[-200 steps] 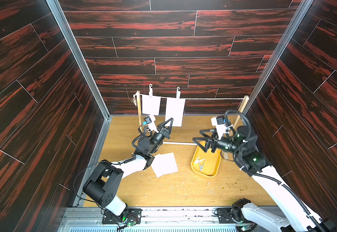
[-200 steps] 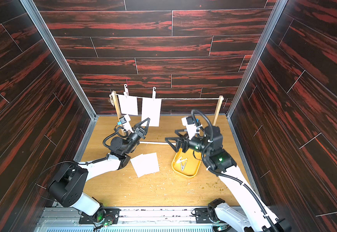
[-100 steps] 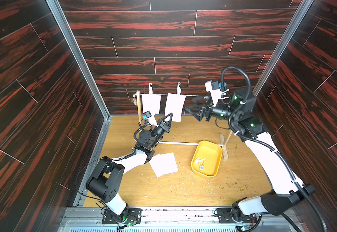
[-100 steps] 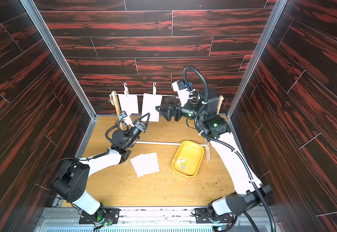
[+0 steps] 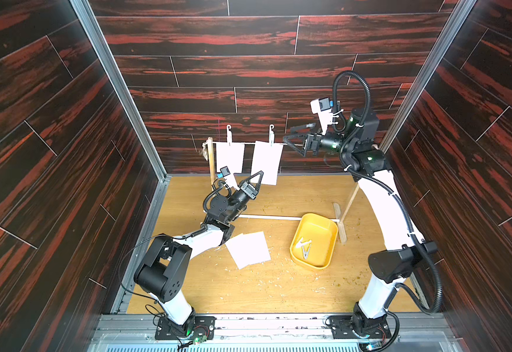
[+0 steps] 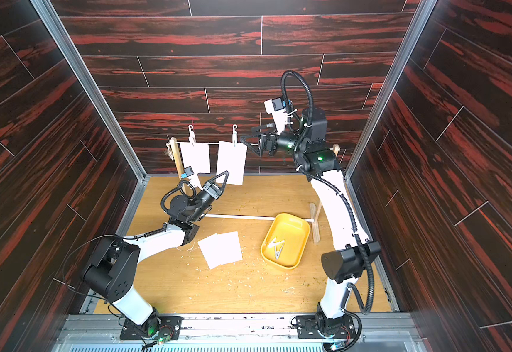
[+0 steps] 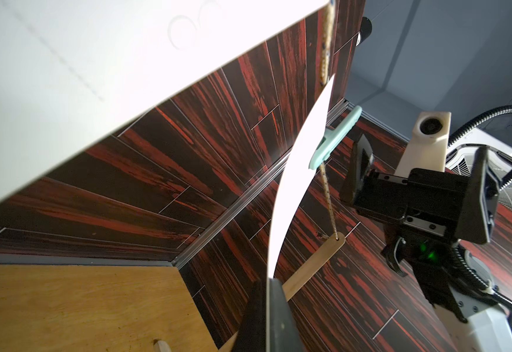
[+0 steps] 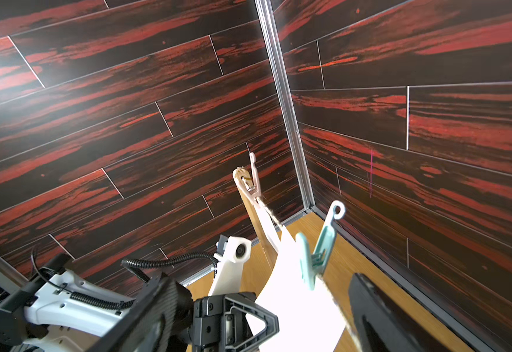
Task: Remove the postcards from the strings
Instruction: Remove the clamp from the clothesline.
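**Card Line Status: Two Postcards Hung, Two Down**

The whole-cell layout appears in both top views only. A light wooden tabletop (image 5: 279, 289) carries a light wooden two-post stand (image 5: 350, 202) with a thin white bottom rod (image 5: 266, 216). An oval yellow plastic tray (image 5: 324, 227) lies at the rod's right end and holds two loose pale clothespins (image 5: 305, 248).

Four white rectangular paper postcards (image 6: 221, 250) are present. Two lie flat and overlapped on the tabletop, between the left arm and the tray. Two hang in portrait from the thin whitish twine string (image 5: 248, 143), on its left half. The outer postcard (image 5: 229, 157) hangs just beside the left post (image 5: 210, 170). The inner postcard (image 5: 266, 161) hangs nearer mid-span.

The left gripper (image 5: 260, 178) is fully closed on the inner postcard's lower edge. Only the left wrist view shows the pinch: the paper sits edge-on between the two fingers and bows in a curve up to its clip.

The right gripper (image 5: 289, 137) is spread wide at string height, empty, just beside the inner postcard's upper right corner.

The top views render that clip whitish. Both wrist views show a mint-green clothespin (image 8: 318, 253) with a ring hook, clamped over card and string, apart from the right gripper's fingers (image 7: 358, 170). The right wrist view and both top views show the outer clip (image 8: 253, 173) at the left post's top.
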Robot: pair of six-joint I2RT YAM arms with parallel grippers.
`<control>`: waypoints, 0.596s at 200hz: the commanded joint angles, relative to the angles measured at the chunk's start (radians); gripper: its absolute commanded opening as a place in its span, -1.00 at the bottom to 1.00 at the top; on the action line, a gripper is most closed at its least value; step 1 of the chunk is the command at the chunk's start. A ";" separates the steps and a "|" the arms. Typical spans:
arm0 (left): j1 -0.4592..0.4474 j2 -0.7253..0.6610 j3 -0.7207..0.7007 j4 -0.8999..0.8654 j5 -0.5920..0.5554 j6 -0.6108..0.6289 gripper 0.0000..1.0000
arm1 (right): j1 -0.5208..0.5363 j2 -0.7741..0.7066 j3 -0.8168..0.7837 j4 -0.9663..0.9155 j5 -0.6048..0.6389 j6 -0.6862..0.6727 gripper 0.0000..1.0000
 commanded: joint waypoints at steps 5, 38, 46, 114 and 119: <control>0.009 -0.011 0.025 0.037 0.028 -0.049 -1.00 | 0.005 0.105 0.106 -0.005 -0.043 0.042 0.84; 0.009 -0.003 0.029 0.042 0.032 -0.059 -1.00 | 0.008 0.217 0.230 -0.002 -0.061 0.086 0.84; 0.009 0.000 0.029 0.043 0.035 -0.061 -1.00 | 0.013 0.241 0.259 -0.009 -0.065 0.088 0.84; 0.010 0.009 0.031 0.055 0.043 -0.071 -1.00 | 0.056 0.341 0.344 -0.034 -0.126 0.086 0.82; 0.010 0.009 0.032 0.056 0.043 -0.072 -1.00 | 0.057 0.344 0.344 -0.030 -0.131 0.089 0.81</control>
